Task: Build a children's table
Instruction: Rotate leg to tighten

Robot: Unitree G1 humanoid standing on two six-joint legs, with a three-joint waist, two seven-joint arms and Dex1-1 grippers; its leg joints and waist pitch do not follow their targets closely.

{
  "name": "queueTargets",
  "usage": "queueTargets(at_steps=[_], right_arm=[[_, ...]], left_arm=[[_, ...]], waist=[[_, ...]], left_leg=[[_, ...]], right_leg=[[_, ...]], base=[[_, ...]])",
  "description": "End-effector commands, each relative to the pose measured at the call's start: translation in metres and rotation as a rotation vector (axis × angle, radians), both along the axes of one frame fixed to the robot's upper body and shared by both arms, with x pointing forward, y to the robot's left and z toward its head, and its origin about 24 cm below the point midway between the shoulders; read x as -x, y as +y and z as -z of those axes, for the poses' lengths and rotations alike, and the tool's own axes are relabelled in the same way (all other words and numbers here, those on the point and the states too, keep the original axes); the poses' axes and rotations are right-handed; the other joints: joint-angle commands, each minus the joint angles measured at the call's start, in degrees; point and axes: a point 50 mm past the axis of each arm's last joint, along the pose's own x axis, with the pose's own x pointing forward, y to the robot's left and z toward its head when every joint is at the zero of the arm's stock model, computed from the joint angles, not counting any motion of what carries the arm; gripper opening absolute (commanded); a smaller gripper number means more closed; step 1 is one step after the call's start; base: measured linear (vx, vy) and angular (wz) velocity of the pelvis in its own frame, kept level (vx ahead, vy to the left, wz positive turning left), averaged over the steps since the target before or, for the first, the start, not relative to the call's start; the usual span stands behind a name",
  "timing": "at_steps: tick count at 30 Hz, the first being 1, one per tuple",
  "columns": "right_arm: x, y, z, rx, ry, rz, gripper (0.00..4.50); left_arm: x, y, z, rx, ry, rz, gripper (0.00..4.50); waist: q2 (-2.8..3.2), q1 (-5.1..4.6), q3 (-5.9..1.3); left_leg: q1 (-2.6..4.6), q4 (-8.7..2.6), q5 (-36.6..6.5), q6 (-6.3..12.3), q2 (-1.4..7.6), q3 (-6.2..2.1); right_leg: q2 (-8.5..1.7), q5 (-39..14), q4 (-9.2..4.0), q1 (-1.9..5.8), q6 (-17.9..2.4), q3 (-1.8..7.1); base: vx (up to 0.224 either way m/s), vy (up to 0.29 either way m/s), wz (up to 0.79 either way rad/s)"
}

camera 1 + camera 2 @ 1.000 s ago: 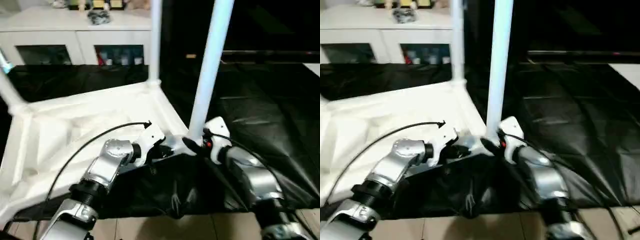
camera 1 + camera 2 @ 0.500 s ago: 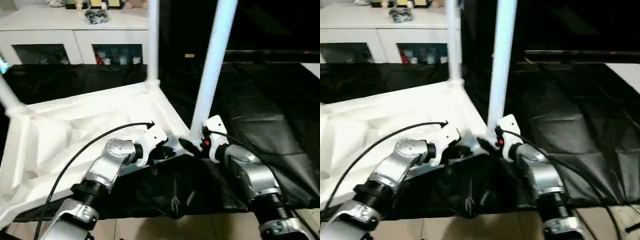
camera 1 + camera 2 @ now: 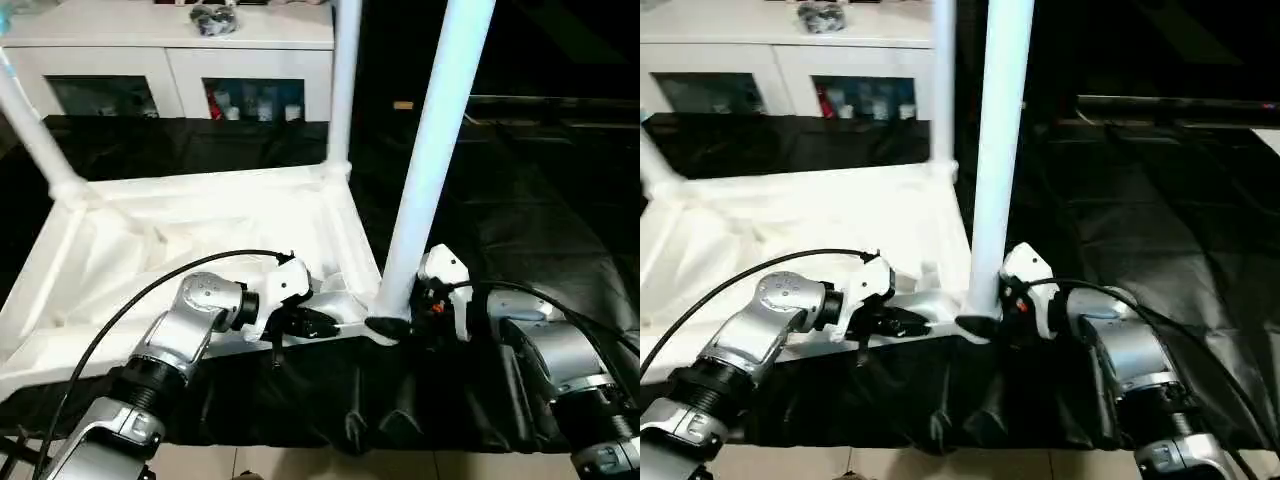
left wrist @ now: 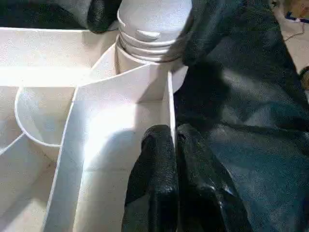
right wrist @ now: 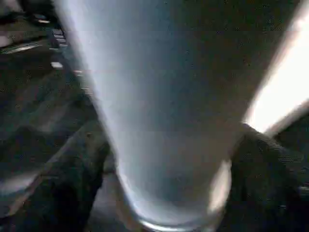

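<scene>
The children's table lies upside down, its white ribbed top (image 3: 180, 230) resting on black cloth. Three white legs stand up from its corners: a near right leg (image 3: 435, 150), a far right leg (image 3: 345, 90) and a far left leg (image 3: 35, 130). My left gripper (image 3: 325, 325) is shut on the top's thin near rim (image 4: 170, 111), just left of the near right corner socket (image 4: 145, 53). My right gripper (image 5: 169, 193) reaches in from the right. It is open, with one black finger (image 5: 63, 183) on each side of the near right leg's base.
A white cabinet with glass doors (image 3: 170, 70) stands behind the table. Black cloth (image 3: 540, 200) covers the ground to the right and front, ending at pale floor (image 3: 300, 465) near me. A black cable (image 3: 150, 300) loops over my left forearm.
My right gripper's fingers have spread wider around the near right leg's base, and that forearm now reaches in more from the right. The left grip is unchanged. The camera has shifted.
</scene>
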Motion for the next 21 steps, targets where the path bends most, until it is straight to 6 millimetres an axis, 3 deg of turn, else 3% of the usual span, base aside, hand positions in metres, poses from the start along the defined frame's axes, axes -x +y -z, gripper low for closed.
queueTargets(at_steps=[1, 3, 10, 18, 21], right_arm=[[0.004, 0.005, -0.003, 0.009, -0.014, -0.069, 3.70], [0.006, 0.004, -0.002, 0.024, -0.010, -0.094, 3.44], [0.006, 0.009, -0.002, 0.022, -0.011, -0.115, 2.84], [0.009, 0.015, 0.006, 0.022, 0.001, -0.111, 2.70], [0.004, 0.020, 0.013, 0.016, -0.014, 0.023, 2.69]], left_arm=[[0.004, -0.014, -0.006, 0.031, -0.007, 0.101, 0.00], [0.004, -0.012, -0.006, 0.025, 0.001, 0.114, 0.00], [0.003, -0.008, -0.004, 0.010, 0.004, 0.116, 0.00], [0.000, -0.011, -0.004, 0.020, -0.020, 0.052, 0.00], [-0.007, -0.019, -0.003, 0.032, -0.057, -0.060, 0.00]], waist=[[-0.60, -0.14, -3.48], [-0.68, -0.13, -3.39], [-0.56, -0.12, -3.39], [-0.65, 0.04, -3.45], [-0.82, -0.31, -3.28]], left_leg=[[1.06, -3.65, -14.2, 2.31, 2.18, -0.70], [1.35, -3.70, -15.6, 1.57, 2.15, -0.64], [1.07, -3.84, -15.9, 0.98, 2.09, -0.82], [1.01, -3.74, -14.9, 1.37, 2.08, -0.81], [1.07, -3.83, -16.2, 0.63, 1.94, -0.86]], right_leg=[[-2.70, -12.8, -2.98, 2.41, -13.2, 1.97], [-2.74, -15.3, -3.31, 2.22, -12.5, 2.12], [-2.87, -17.1, -3.48, 2.35, -11.4, 2.08], [-2.89, -16.4, -3.34, 2.34, -11.7, 2.06], [-2.92, -18.3, -3.64, 2.18, -11.1, 2.08]], base=[[0.000, 0.000, 0.00], [0.000, 0.000, 0.00], [0.000, 0.000, 0.00], [0.000, 0.000, 0.00], [0.000, 0.000, 0.00]])
